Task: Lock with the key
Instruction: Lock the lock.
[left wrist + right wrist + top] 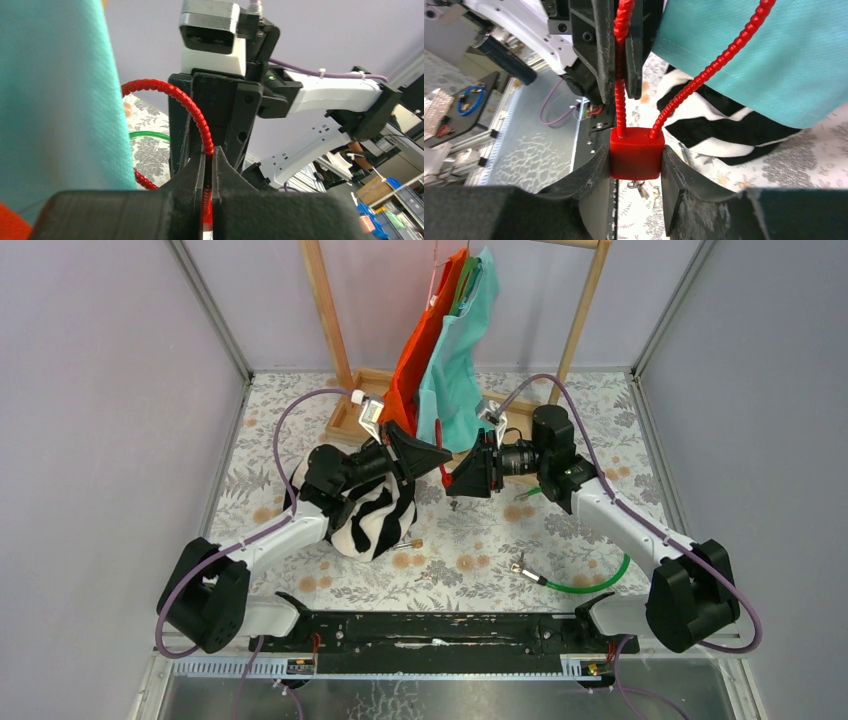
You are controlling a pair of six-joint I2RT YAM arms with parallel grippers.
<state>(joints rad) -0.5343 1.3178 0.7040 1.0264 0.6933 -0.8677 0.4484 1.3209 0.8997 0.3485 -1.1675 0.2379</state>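
Near the table's [480,540] near edge on your right lies one green cable [597,586], curled, its metal end pointing toward the middle. Left of the middle sits one black-and-white striped cloth [375,525], with one small brass piece [411,542] just beside it; whether that is the key cannot be told.

Above the middle of the table your two grippers meet tip to tip. Your right gripper [636,166] is clamped on the body of the one red lock [634,150], a finger on each side. A small metal bit [640,187] shows under the body. Your left gripper [208,159] is pinched tight on one leg of the lock's red cable [719,59], which loops up beside the cloth.

At the far edge stands one wooden rack [325,320] with two garments hanging from it, one orange [418,350] and one teal [455,375].
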